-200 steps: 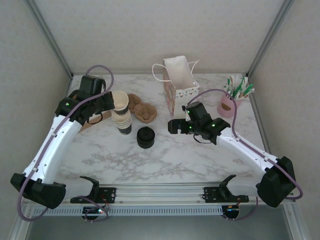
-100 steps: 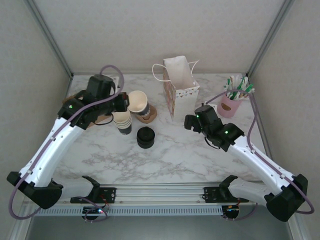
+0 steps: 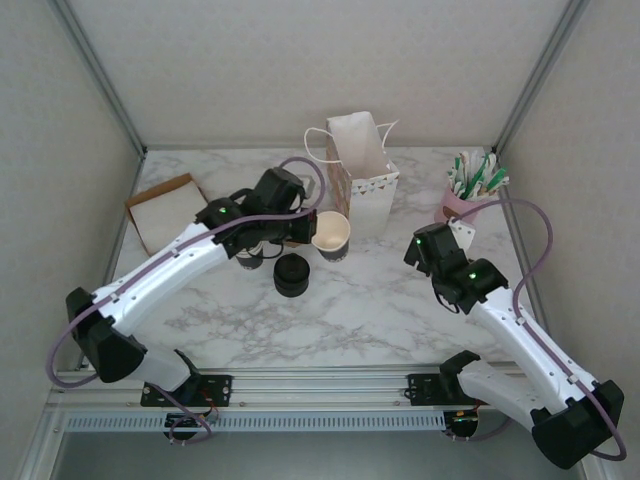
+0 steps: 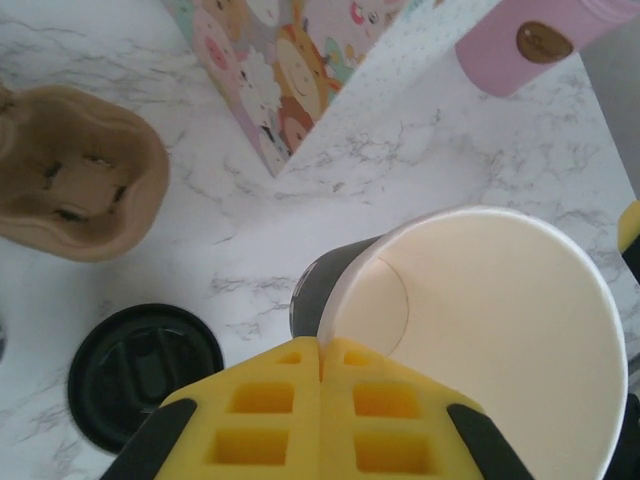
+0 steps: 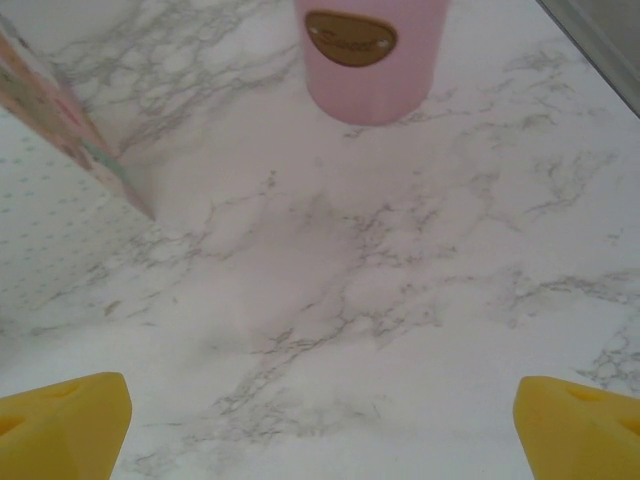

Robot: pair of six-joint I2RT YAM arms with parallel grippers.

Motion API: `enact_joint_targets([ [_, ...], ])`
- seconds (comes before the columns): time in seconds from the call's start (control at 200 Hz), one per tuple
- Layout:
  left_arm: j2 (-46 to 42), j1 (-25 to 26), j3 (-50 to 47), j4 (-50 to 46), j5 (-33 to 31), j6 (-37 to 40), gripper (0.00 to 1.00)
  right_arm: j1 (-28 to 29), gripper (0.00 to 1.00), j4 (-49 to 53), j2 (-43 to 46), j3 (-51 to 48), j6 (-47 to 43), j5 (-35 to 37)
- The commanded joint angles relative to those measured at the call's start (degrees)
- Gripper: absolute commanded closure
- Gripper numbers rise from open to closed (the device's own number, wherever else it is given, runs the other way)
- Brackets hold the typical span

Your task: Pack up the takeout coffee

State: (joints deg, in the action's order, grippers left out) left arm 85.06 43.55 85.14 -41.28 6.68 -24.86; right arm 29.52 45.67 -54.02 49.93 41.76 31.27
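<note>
**Paper cup gripped at the rim beside the bag**

The left end effector (image 4: 320, 372) is clenched on the rim of the black-walled paper cup (image 3: 331, 236). The cup's cream inside faces up, and it sits just in front of the patterned paper bag (image 3: 360, 180), toward the tabletop's far edge. The right end effector (image 5: 320, 430) hangs released near the pink holder (image 5: 370, 50) by the right edge.

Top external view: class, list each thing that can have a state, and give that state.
paper cup, lidless, empty, held at the rim.
left claw, shut on paper cup.
right claw, open, empty.
gift bag, upright, mouth open.
pink holder, upright, full.
</note>
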Motion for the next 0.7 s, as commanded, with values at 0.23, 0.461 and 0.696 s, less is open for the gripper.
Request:
enact_joint_targets([
  [0.23, 10.9, 3.0, -3.0, 7.5, 2.2, -1.4, 1.0, -1.9, 0.01, -0.6, -0.7, -1.9, 1.4, -2.9],
  [0.461, 14.8, 3.9, -3.1, 8.4, 2.9, -1.1, 1.0, -2.2, 0.01, -1.3, -1.5, -2.2, 0.9, -4.0],
  [0.696, 16.6, 4.3, -4.3, 10.2, 3.9, -1.8, 1.0, -2.4, 0.01, -2.2, -2.6, -2.2, 0.6, -5.1],
])
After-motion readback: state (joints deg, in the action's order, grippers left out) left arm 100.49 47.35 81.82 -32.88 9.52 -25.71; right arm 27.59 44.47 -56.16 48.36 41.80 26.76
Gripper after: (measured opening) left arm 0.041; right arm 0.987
